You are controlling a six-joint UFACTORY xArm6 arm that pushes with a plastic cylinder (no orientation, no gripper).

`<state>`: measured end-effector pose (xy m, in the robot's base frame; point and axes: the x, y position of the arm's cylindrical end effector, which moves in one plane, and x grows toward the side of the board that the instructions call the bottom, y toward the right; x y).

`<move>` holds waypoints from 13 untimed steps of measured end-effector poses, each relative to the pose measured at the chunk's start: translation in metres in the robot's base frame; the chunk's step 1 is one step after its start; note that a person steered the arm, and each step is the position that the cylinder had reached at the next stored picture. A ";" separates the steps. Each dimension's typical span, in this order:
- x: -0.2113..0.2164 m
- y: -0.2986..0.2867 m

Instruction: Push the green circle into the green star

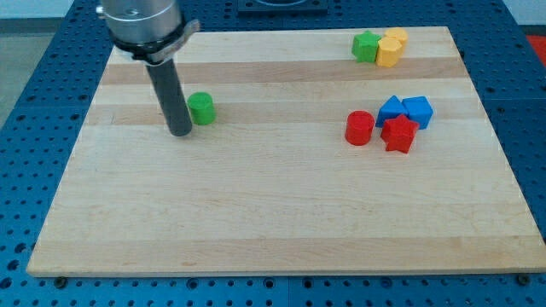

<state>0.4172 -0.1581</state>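
Tip (180, 133) of rod touches green circle (201, 108) from view's left; green star (367, 46) well apart.

Green circle (201, 108): short green cylinder, upright on the board, located in the view's upper left area.
Green star (367, 46): green star-shaped block, flat on the board, located near the view's top right edge, well apart from the circle.
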 end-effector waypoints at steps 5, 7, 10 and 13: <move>-0.073 0.087; -0.064 0.100; -0.061 0.172; -0.103 0.247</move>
<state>0.3146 0.0885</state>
